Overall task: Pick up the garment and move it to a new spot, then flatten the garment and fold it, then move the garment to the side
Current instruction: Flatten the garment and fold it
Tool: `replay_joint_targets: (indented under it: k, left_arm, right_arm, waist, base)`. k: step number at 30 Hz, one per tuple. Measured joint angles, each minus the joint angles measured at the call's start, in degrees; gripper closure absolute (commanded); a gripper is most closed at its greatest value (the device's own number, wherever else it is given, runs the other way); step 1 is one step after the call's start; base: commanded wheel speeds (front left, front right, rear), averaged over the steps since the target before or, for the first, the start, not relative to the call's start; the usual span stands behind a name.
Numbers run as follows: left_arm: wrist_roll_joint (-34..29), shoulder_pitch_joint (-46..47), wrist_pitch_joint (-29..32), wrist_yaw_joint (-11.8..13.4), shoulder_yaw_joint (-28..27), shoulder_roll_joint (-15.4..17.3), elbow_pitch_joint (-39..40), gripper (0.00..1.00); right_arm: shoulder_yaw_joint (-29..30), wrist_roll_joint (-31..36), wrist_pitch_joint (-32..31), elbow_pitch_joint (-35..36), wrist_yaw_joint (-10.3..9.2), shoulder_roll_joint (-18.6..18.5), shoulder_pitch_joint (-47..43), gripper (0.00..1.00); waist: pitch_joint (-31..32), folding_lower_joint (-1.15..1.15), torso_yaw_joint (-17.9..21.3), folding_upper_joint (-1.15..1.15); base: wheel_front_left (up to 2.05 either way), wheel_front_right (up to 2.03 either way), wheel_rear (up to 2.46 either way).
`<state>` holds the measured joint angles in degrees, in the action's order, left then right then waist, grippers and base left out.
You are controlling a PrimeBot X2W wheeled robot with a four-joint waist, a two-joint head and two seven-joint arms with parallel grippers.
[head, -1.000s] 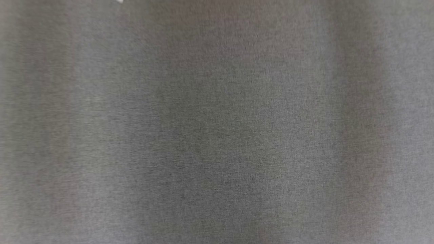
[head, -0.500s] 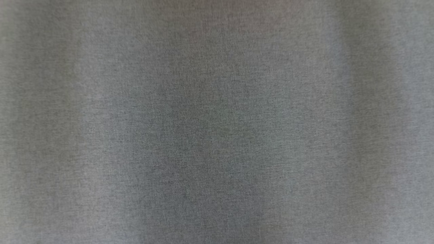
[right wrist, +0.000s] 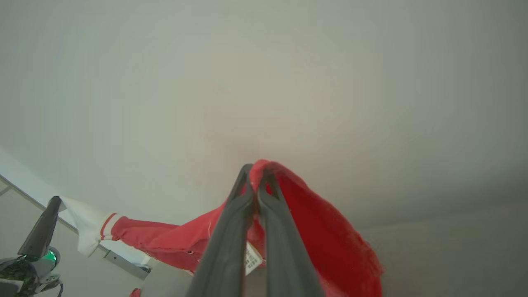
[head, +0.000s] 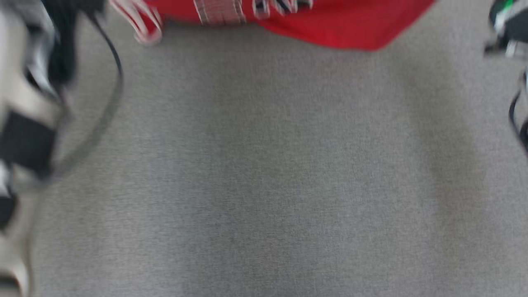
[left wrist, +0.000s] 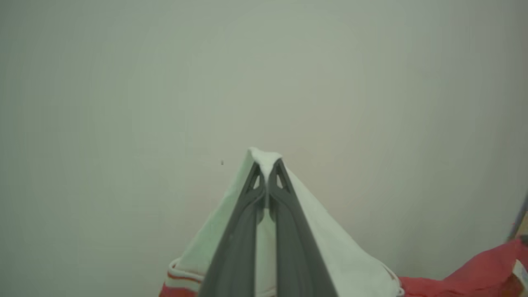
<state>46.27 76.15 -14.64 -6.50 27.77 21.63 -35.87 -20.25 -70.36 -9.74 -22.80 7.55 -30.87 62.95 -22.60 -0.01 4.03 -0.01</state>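
Garment: soft red cloth, matt finish, white cloth trim. Counter: grey, matt, finely woven covering.

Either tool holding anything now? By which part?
Both: left tool pinches the red fabric garment by its white, red-striped trim end; right tool pinches a red fold beside a small white label.

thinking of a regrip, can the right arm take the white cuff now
Probably not: the right fingers are shut on the red garment, and the left fingers pinch the white cuff. The right would have to let go first.
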Motion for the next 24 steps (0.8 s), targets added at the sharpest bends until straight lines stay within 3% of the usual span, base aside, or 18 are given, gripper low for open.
replay_joint_targets:
  k: [6, 11, 18, 24]
  left_arm:
    - [3.2, -23.4, -0.2, 5.9, -2.9, 0.4, 17.2, 1.0]
    - [5.3, -41.8, -0.3, 11.8, -6.7, 0.1, 31.1, 1.0]
    - [5.7, -61.8, -0.3, 15.0, -7.9, -1.8, 38.4, 1.0]
    - [5.5, -73.8, -0.3, 15.6, -11.5, -4.2, 39.4, 1.0]
  right_arm:
    - [2.5, -4.8, 0.3, 7.5, 0.0, -3.6, -17.7, 1.0]
    - [3.3, -6.8, 1.6, 13.2, 0.0, -4.0, -31.5, 1.0]
    - [3.6, -6.4, 4.0, 16.0, -0.01, -4.1, -45.9, 1.0]
    - [1.9, -4.2, 4.3, 16.6, 0.0, -4.2, -54.3, 1.0]
  waist:
    - [4.0, 0.0, -1.3, 0.0]
    - [6.8, 0.0, -2.2, 0.0]
    - [9.6, 0.0, -2.8, -0.01]
    - [11.3, 0.0, -3.1, -0.01]
  base:
    - [0.0, 0.0, 0.0]
    - [0.0, 0.0, 0.0]
    - [0.0, 0.0, 0.0]
    - [0.0, 0.0, 0.0]
